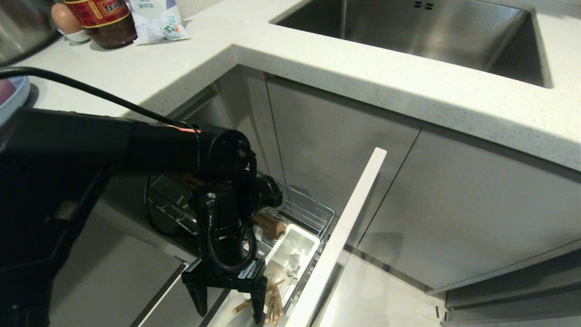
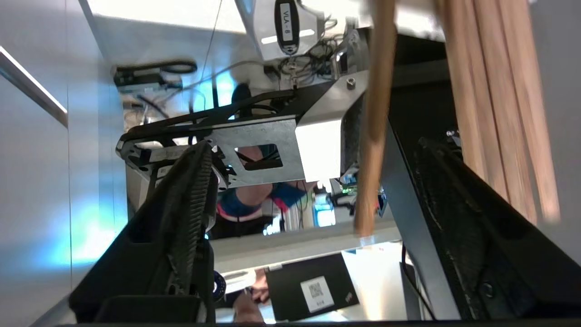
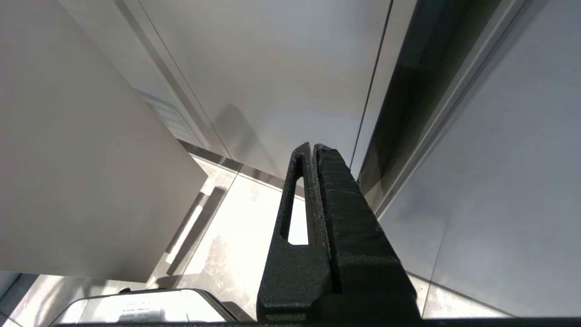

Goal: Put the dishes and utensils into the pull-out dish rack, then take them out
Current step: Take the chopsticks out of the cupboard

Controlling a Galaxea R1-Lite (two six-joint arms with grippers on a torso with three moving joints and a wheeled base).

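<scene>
A pale speckled counter [image 1: 317, 59] fills the upper part of the head view, with a steel sink [image 1: 408, 32] set into it at upper right. At upper left stand a brown jar [image 1: 106, 20], a white packet [image 1: 156, 20] and an egg in a small cup [image 1: 66, 20]; a sliver of a light-blue plate [image 1: 11, 97] shows at the left edge.

Below the counter, at lower centre, the wire dish rack [image 1: 313, 213] is pulled out, its white front panel [image 1: 340, 236] running diagonally. A white cutlery caddy [image 1: 292, 252] sits inside it.

The black left arm reaches in from the left, and the left gripper [image 1: 229, 309] points down over the rack at the bottom edge, jaws spread apart and gripping nothing. Wooden chopsticks [image 1: 272, 302] lie loose just beside the fingertips; in the left wrist view one chopstick hangs free between the fingers [image 2: 181, 213].

The right gripper [image 3: 313, 190] is clenched on nothing, facing grey cabinet doors [image 3: 272, 68] in the right wrist view.
</scene>
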